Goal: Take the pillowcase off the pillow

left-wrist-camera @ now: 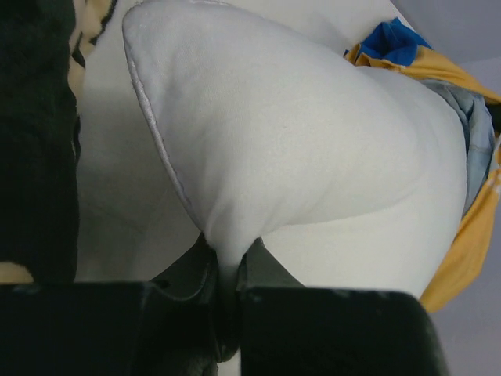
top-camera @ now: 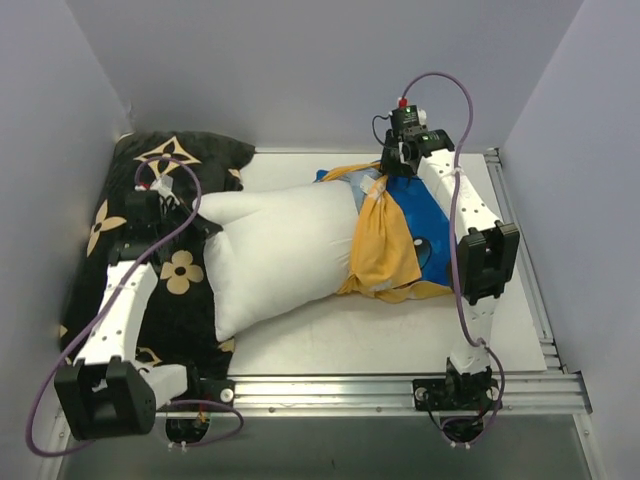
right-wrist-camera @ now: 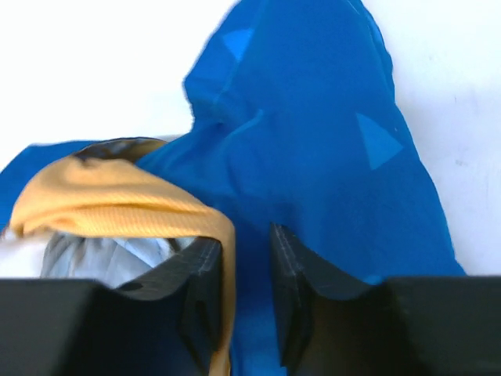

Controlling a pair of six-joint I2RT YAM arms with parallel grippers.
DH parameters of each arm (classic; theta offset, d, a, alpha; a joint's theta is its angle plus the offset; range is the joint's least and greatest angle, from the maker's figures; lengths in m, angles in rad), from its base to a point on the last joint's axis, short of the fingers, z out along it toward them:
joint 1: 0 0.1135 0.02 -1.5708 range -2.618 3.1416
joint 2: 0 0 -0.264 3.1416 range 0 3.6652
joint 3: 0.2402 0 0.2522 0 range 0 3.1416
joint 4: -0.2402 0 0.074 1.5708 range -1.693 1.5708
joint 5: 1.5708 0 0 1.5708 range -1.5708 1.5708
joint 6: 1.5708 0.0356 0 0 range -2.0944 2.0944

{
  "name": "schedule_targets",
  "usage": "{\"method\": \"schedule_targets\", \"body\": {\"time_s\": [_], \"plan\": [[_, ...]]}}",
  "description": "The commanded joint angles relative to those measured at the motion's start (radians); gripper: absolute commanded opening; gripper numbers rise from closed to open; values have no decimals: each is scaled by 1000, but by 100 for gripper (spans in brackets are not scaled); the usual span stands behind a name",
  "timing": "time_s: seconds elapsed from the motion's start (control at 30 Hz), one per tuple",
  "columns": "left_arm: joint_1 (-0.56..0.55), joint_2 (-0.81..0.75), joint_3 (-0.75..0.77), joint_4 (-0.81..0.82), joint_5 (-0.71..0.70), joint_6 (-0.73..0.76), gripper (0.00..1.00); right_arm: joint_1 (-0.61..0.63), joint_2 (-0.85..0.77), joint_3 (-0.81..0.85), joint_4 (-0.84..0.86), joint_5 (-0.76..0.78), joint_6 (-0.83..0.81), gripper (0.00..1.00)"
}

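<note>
My left gripper [left-wrist-camera: 227, 286] was closed tight on the left edge of the pillow [left-wrist-camera: 297, 141], the white fabric squeezed into a thin fold between the jaws. My right gripper [right-wrist-camera: 243, 262] was nearly closed on the pillowcase [right-wrist-camera: 313, 141], with blue cloth and its orange-yellow edge running down through the narrow gap between the jaws. From above, the pillow [top-camera: 280, 255] lay across the middle of the table [top-camera: 400, 335], its left end overlapping the black flowered cushion [top-camera: 215, 155] where my left gripper [top-camera: 190, 205] held it. The pillowcase [top-camera: 395, 240] was bunched over the pillow's right end only, orange side turned outward, gathered up toward my right gripper [top-camera: 395, 160] at the far side.
</note>
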Motion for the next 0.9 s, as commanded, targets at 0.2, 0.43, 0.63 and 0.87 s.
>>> {"method": "schedule_targets", "body": {"time_s": [0.2,0.43,0.63,0.87], "plan": [[27,242,329,34,-224,23,0,67,-358,-222,61,22,-30,82],[-32,281,351,64,-254,3,0,237,-646,-606,123,42,32,91],[-61,291,363,79,-268,-6,0,512,-677,-745,211,214,92,94],[-61,267,421,44,-263,11,0,499,-635,-840,202,279,117,72]]}}
